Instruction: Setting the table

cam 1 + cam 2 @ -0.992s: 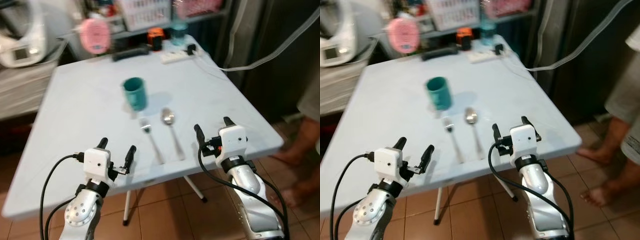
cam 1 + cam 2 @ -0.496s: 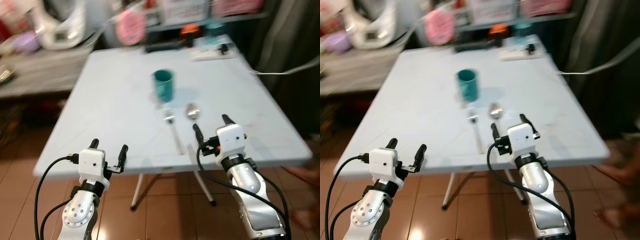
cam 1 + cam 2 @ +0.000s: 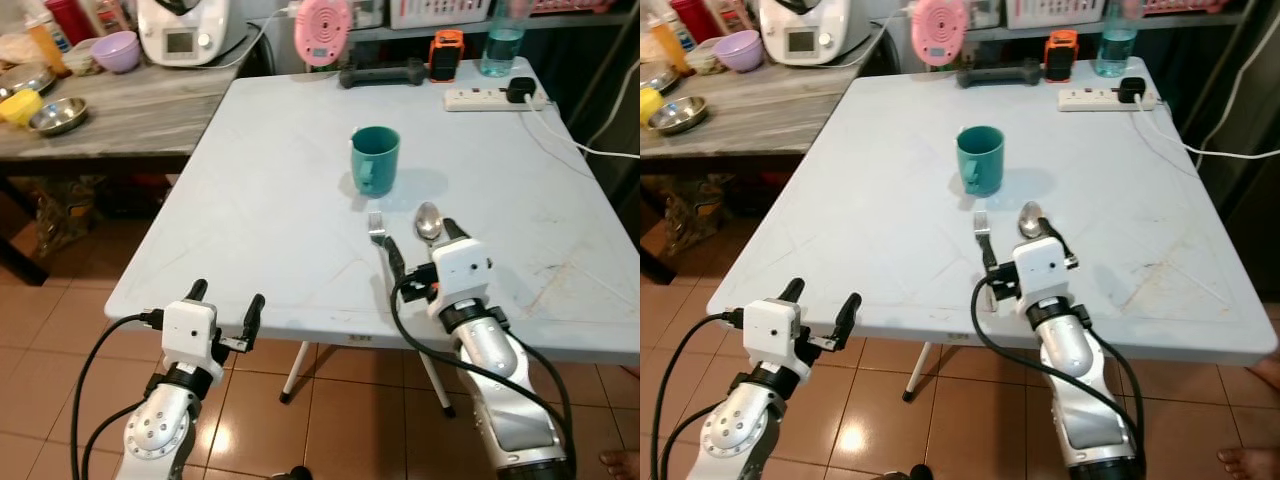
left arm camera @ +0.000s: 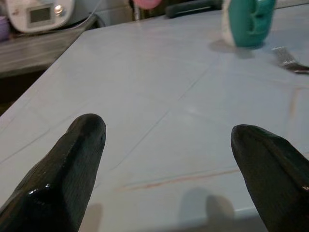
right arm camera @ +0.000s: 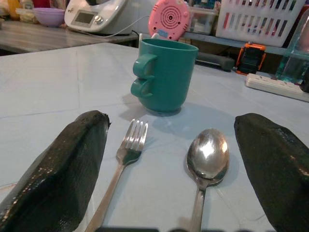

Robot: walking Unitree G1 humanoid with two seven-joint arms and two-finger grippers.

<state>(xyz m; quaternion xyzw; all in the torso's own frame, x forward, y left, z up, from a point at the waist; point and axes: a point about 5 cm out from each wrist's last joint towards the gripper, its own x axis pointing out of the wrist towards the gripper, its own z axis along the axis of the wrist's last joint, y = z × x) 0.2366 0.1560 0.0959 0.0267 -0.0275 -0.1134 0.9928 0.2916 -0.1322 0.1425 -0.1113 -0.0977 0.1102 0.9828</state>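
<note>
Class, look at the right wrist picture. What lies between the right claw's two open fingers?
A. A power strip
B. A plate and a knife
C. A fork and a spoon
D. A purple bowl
C: a fork and a spoon lie side by side before the teal mug, framed by the right claw.

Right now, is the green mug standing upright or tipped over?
Upright: the teal mug rests on its base on the table, rim up, beyond the fork.

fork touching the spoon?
Apart. The right wrist view shows the fork and spoon lying side by side below the teal mug, with bare table plainly between them.
</note>
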